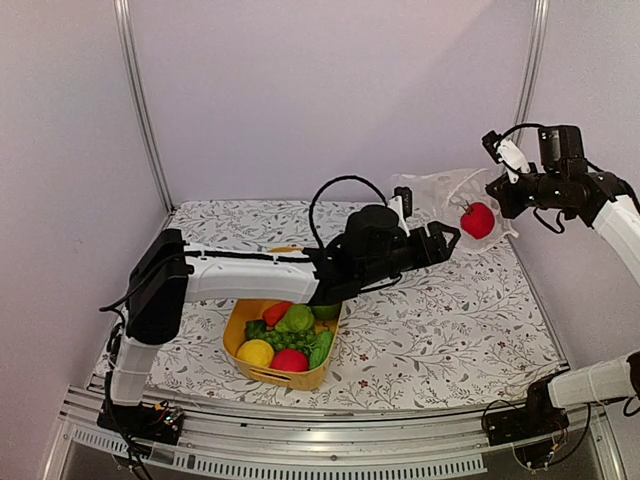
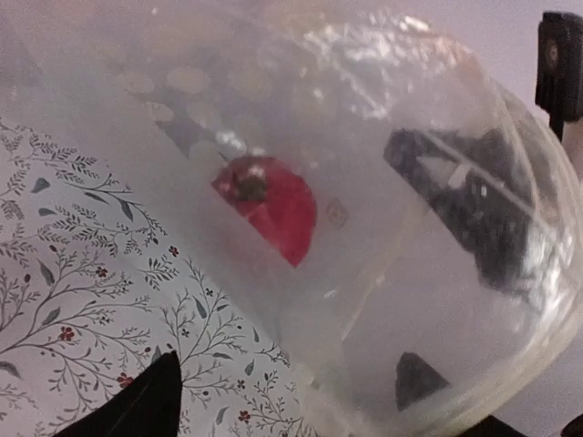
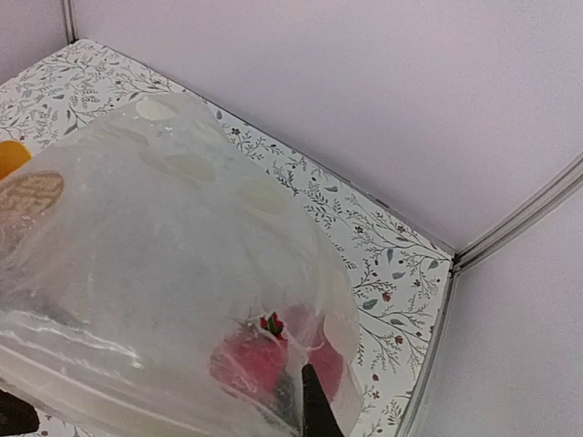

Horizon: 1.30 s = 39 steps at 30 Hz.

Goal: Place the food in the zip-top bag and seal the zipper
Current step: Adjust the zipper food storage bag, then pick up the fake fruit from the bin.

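Table (image 1: pixel 450 330): covered with a floral cloth.
Yellow basket (image 1: pixel 285 379): near the table's near edge, left of centre, under the left arm.
Food (image 1: pixel 297 320): green, yellow and red pieces piled in the basket.
Left gripper (image 1: pixel 447 238): reached across to the right of centre, just beside the bag; its fingertips (image 2: pixel 137 405) stand wide apart with nothing clamped between them.
Zip-top bag (image 1: pixel 440 195): clear with white dots, lifted off the table above the far right corner, puffed open towards the left gripper.
Red fruit (image 1: pixel 477 220): inside the bag, at its right end.
Right gripper (image 1: pixel 503 190): above the right edge, pinched closed on the bag's plastic, holding it up.
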### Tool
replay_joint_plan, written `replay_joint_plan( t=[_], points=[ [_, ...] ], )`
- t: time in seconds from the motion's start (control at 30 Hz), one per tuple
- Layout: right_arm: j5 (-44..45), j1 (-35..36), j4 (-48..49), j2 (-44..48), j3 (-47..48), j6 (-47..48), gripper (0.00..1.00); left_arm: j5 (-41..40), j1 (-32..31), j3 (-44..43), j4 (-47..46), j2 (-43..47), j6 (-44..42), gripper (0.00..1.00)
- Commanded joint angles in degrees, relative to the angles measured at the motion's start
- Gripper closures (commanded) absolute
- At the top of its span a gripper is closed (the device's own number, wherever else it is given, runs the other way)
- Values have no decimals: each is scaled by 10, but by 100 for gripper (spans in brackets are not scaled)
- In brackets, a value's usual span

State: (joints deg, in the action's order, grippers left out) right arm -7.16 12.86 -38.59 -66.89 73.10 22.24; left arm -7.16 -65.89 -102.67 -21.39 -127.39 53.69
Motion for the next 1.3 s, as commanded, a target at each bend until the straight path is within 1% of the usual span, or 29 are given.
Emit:
replay_joint_plan(
  t=[0.0,0.07,0.13,0.23,0.33,0.4,0.47,0.57,0.63,0.7,0.77,0.9,1.0,1.07,1.13,1.2,1.27],
  points=[
    [104,-5,-121,-74,50,68,100,-44,-35,59,24,74,-177,12],
    [103,-4,-128,-103,35,67,100,-63,-51,93,19,111,-226,7],
    [93,-4,-130,-128,23,54,100,-62,-58,129,14,140,-250,3],
    [52,-4,-147,-138,39,35,100,-41,-58,200,9,193,-257,3],
    [67,-4,-152,-132,57,27,100,-59,-55,282,42,258,-261,5],
    [107,-5,-168,-141,78,32,100,-82,-47,312,103,304,-263,6],
    [126,-8,-159,-143,95,39,100,-123,-36,329,186,341,-255,7],
    [104,-6,-132,-124,79,40,100,-195,-27,336,319,381,-249,8],
    [107,0,-150,-146,62,34,100,-233,-26,337,394,398,-245,8],
    [129,-5,-155,-178,65,27,100,-248,-24,342,449,413,-245,8],
    [133,-25,-143,-176,93,36,100,-248,-21,350,488,426,-240,7],
    [166,-41,-147,-179,177,52,100,-219,-4,385,505,444,-226,7],
    [152,-41,-157,-185,183,49,100,-181,13,403,498,439,-227,6],
    [125,-40,-153,-183,153,37,100,-168,17,404,496,428,-235,5],
    [88,-39,-136,-175,99,25,100,-157,24,405,489,416,-242,3],
    [39,-34,-114,-168,38,9,100,-128,40,412,463,405,-251,3],
    [8,-23,-93,-165,-17,-1,100,-93,60,414,434,390,-261,2]
  ],
)
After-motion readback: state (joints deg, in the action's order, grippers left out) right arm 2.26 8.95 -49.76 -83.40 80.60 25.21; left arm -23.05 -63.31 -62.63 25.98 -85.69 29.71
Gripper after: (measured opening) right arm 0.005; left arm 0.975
